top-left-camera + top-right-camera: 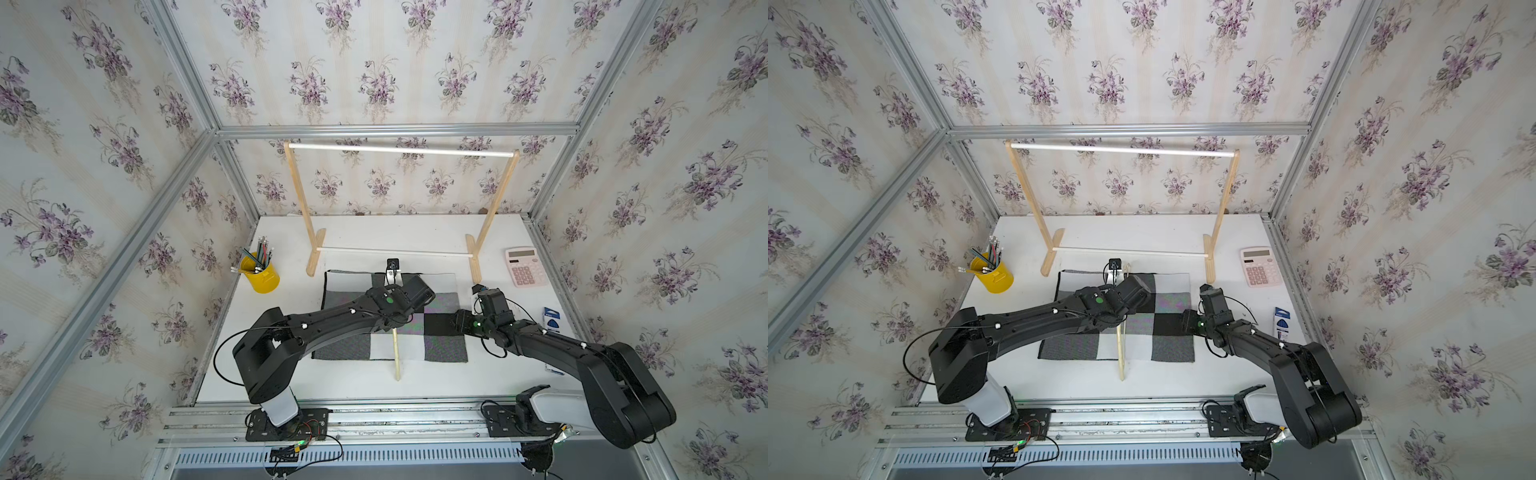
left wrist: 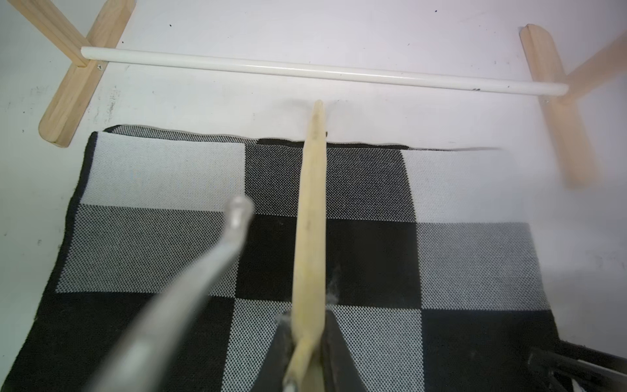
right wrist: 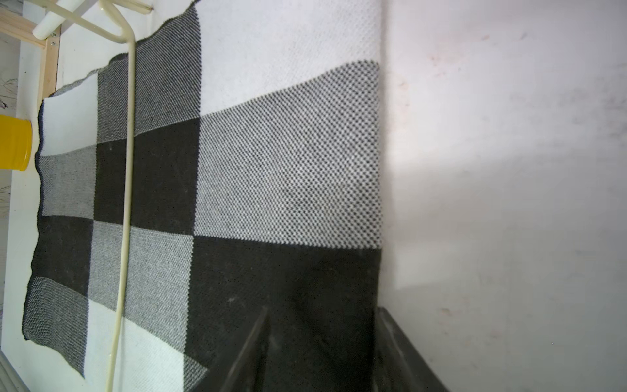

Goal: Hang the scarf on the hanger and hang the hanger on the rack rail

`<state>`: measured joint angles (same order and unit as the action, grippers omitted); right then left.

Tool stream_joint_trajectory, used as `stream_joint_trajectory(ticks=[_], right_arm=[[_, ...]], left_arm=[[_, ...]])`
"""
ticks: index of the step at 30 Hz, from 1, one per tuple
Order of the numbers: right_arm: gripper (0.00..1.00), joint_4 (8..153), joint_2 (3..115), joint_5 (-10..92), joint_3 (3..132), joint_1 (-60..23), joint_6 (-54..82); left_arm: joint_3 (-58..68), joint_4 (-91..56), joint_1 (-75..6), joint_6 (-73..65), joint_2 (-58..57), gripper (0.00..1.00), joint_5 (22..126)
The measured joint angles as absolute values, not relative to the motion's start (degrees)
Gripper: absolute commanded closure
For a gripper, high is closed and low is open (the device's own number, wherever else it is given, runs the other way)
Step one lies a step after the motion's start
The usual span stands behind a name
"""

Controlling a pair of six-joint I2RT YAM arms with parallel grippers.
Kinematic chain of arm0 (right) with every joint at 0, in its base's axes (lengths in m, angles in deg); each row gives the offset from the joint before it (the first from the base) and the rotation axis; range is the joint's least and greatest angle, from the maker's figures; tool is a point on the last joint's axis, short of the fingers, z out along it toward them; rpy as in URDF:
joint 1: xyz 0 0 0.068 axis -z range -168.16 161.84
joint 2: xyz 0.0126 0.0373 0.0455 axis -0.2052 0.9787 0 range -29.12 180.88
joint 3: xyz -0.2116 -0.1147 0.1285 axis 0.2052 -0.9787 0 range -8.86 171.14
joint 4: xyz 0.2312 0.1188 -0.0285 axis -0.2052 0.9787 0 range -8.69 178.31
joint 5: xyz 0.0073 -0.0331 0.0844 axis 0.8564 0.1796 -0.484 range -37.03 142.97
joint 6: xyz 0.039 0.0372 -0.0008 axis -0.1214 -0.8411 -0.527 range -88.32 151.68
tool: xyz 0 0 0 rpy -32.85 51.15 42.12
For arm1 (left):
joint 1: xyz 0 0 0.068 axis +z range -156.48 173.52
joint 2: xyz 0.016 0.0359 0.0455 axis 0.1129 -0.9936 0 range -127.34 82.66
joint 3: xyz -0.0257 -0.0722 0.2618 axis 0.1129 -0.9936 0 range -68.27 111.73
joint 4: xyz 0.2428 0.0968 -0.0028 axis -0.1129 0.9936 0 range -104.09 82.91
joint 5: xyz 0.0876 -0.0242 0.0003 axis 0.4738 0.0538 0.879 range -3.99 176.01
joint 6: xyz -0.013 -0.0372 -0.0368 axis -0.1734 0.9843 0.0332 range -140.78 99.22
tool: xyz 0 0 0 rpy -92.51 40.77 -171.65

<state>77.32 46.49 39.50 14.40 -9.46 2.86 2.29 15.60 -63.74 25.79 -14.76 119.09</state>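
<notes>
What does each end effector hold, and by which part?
Left end effector: the hanger, at its middle. Right end effector: open astride the scarf edge, holding nothing.

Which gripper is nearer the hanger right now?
Left. The left gripper is shut on the hanger, holding it over the middle of the scarf. The right gripper is at the scarf's right edge, jaws open, clear of the hanger.
</notes>
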Motion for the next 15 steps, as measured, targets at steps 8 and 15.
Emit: stream_joint_trajectory(ticks=[8, 15], right_arm=[[0.93, 73.94, 47.48, 38.75, 12.68, -9.46, 1.9], [1.0, 74.33, 45.29, 37.99, 11.34, -9.54, 1.24]], left_arm=[[2.29, 15.27, -64.0, 25.81, -15.16, 1.0, 119.63], [2.27, 15.27, -64.02, 25.83, -15.11, 1.0, 119.66]])
